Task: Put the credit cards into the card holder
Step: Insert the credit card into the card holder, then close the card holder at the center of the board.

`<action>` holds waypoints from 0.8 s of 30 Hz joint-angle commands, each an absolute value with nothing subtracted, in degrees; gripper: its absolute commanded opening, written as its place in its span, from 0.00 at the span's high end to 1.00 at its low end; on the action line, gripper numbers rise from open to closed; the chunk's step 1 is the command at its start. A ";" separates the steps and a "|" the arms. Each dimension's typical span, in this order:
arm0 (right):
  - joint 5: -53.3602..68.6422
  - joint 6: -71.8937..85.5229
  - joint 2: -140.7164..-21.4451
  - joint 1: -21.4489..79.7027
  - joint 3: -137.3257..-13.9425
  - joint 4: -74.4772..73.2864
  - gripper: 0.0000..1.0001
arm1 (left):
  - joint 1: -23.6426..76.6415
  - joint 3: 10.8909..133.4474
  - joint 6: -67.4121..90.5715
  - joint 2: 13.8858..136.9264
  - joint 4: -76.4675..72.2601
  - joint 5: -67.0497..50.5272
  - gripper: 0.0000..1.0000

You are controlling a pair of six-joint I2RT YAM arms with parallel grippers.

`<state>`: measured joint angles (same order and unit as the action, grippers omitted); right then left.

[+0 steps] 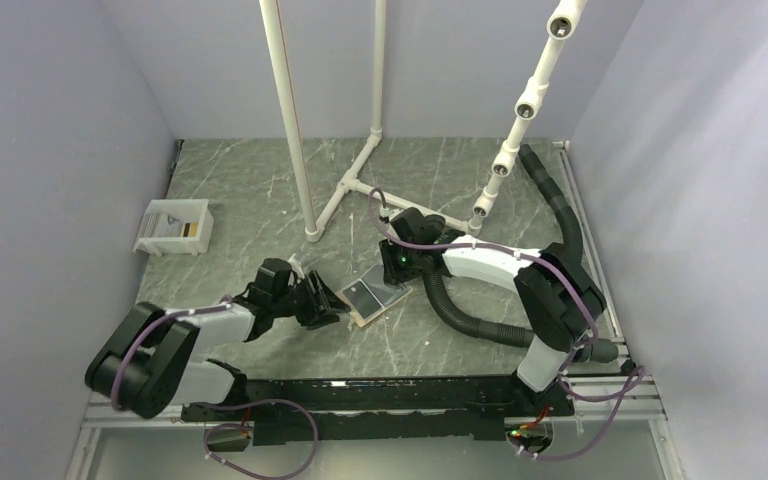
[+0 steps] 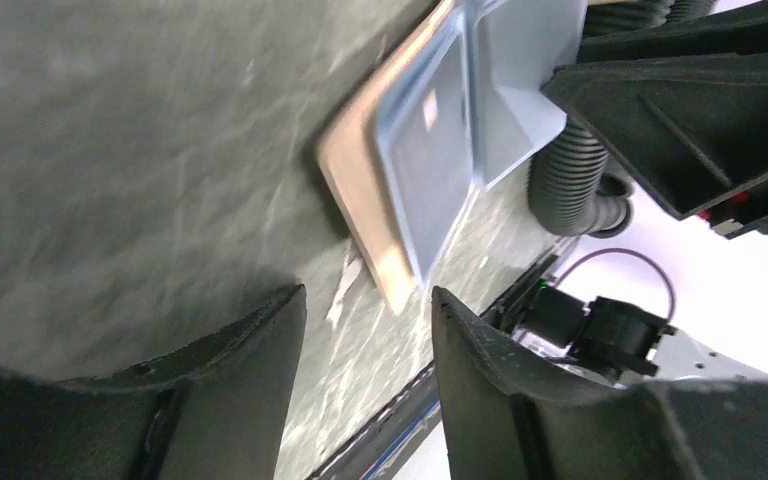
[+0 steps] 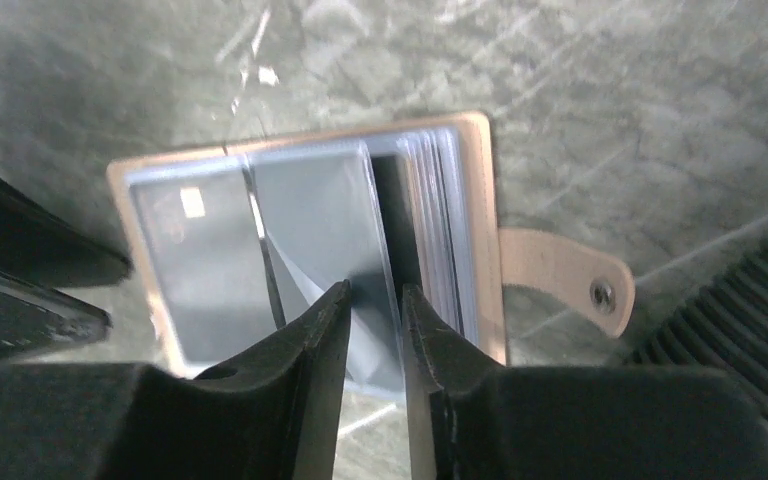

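Pale lavender walls box in a dark green-grey marbled table (image 1: 260, 190), with a white plastic pipe frame (image 1: 292, 130) standing at the upper middle of the top view. Just below the middle of that view lies the flat tan-brown folding card holder (image 1: 375, 297), spread open so that its bluish-grey glossy pockets face up. Its little closing tab (image 3: 560, 280) sticks out at the right of the right wrist view.

The black 2-finger right gripper (image 3: 377, 290) reaches onto the holder from the upper right. Its jaws are drawn close, leaving only a narrow slit, and they straddle a shiny leaf beside a dark slot. Whether they pinch a card, a pocket flap or nothing, I cannot tell. My guess is that it is working at that slot.

The black left gripper (image 2: 368, 300) sits low, just left of the holder. Its jaws are spread with bare table between them and hold nothing. It is probably placed there to brace the holder's edge.

Dark glossy credit cards (image 1: 195, 232) seem to rest in the white rectangular plastic tray (image 1: 150, 238) at the upper left, well apart from both grippers. If so, more cards are left to carry over.
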<state>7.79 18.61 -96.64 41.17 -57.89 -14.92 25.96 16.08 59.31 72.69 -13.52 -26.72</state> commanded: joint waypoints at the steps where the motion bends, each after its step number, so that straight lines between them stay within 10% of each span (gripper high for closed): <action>1: 3.22 20.50 -99.21 41.22 -57.27 -12.33 0.73 | 26.01 15.58 64.05 82.15 -29.77 -28.51 0.43; 12: 12.21 25.57 -100.55 42.20 -49.94 -4.48 0.81 | 26.87 9.53 73.74 99.20 -71.71 -26.88 0.47; 24: 18.63 36.83 -87.38 43.55 -45.67 -0.55 0.59 | 31.11 23.37 64.50 76.95 -30.77 -23.01 0.40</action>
